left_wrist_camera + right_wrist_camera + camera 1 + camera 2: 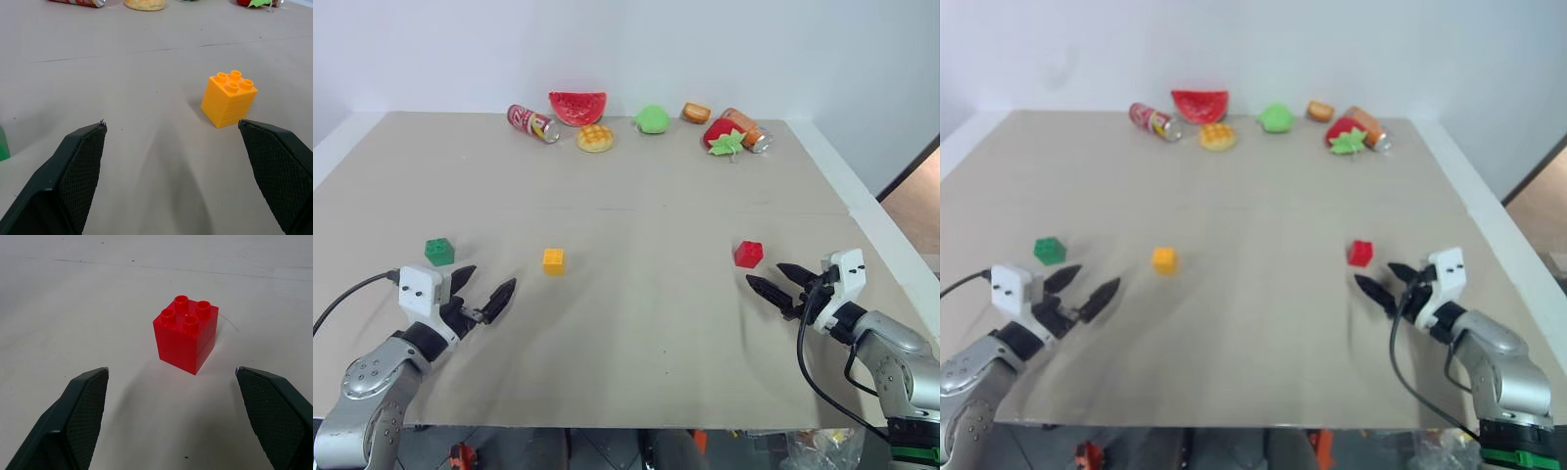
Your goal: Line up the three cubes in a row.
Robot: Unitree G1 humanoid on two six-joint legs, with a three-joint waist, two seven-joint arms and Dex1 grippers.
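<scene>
Near the table's (636,196) front edge, the left gripper (481,294) and right gripper (781,282) hover with jaws spread wide, grasping nothing. Just beyond, the green cube (439,252) sits toward the left edge, the yellow-orange cube (553,261) left of centre, and the red cube (748,255) close ahead of the right gripper. Toy foods (578,107) and cans (532,123) line the far edge.
</scene>
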